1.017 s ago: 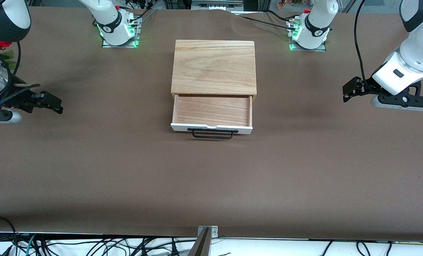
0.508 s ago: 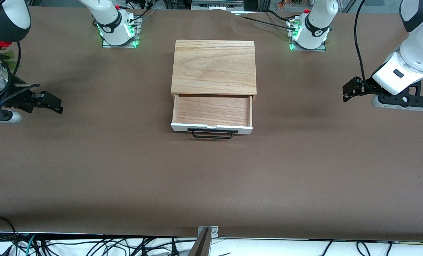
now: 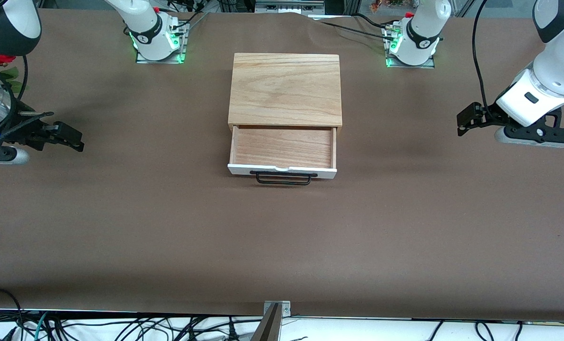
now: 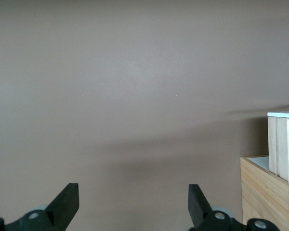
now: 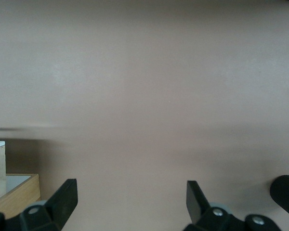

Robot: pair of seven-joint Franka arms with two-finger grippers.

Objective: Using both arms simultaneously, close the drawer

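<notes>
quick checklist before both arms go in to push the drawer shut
1. Drawer pulled out of the wooden box: ok.
2. Nothing lying inside the drawer: ok.
3. White front panel and handle free of any obstruction: ok.
4. Left claw open, over the table toward the left arm's end: ok.
5. Right claw open, over the table toward the right arm's end: ok.
6. Claws touching the front panel: not ok, both well away from it.

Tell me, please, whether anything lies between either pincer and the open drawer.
Nothing visible does: only bare table separates the left pincer and the right pincer, both open, from the drawer.
</notes>
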